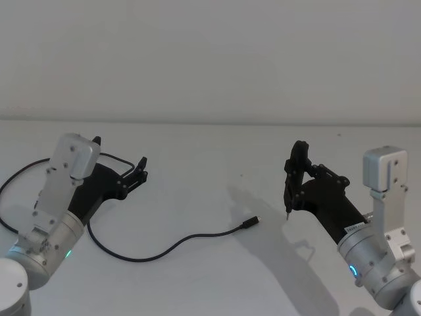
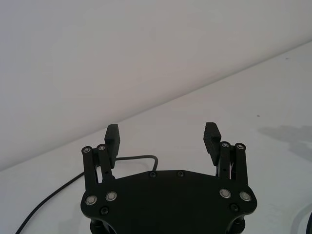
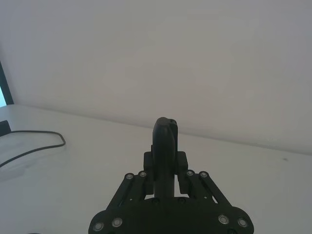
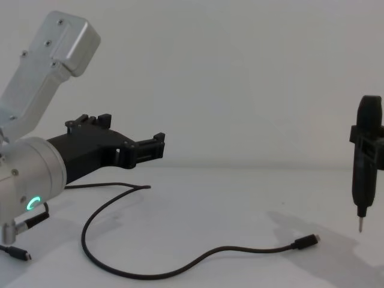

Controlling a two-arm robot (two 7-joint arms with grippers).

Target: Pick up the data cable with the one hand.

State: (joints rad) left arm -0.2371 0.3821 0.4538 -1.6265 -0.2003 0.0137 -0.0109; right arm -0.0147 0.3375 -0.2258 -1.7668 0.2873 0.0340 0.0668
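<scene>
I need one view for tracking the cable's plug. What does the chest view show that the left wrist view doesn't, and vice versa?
Chest view, not left wrist: the data cable ending in its plug, lying on the table, and the right gripper shut on an upright pen-shaped tool.
Left wrist, not chest: the left gripper seen from behind, its finger pads wide apart with nothing between them.
Both: the left gripper itself, a stretch of cable near it, and the white table.
</scene>
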